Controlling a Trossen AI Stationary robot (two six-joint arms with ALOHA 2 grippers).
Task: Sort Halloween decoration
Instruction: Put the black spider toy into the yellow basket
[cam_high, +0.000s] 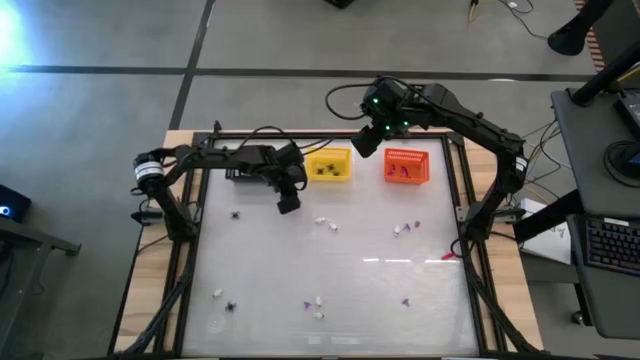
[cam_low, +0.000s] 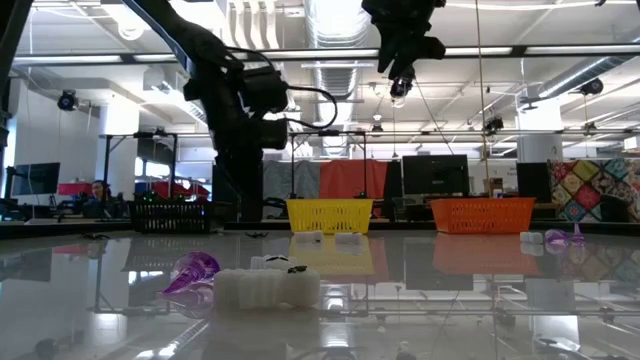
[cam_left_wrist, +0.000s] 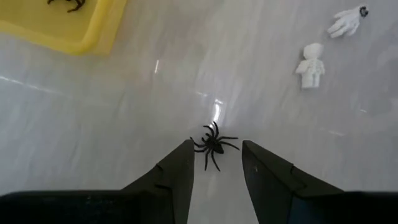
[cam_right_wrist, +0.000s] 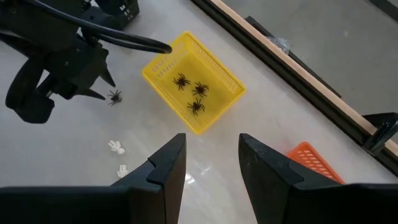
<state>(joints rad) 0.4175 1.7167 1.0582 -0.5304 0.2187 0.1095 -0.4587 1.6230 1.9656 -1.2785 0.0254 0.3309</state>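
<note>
Left pincer (cam_left_wrist: 215, 167) fingers apart above a black spider (cam_left_wrist: 213, 143) on the bench (cam_left_wrist: 124, 124), right pincer (cam_right_wrist: 212, 158) apart, raised over gap between yellow and orange baskets

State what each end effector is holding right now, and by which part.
Nothing is held. The left end effector is open above a black spider lying on the table. The right end effector is open and empty, above the gap between the yellow and orange baskets.

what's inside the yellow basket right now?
Three black spiders lie in the yellow basket, as the right wrist view shows. Nothing else is visible inside; its near wall hides a strip of the floor.
</note>
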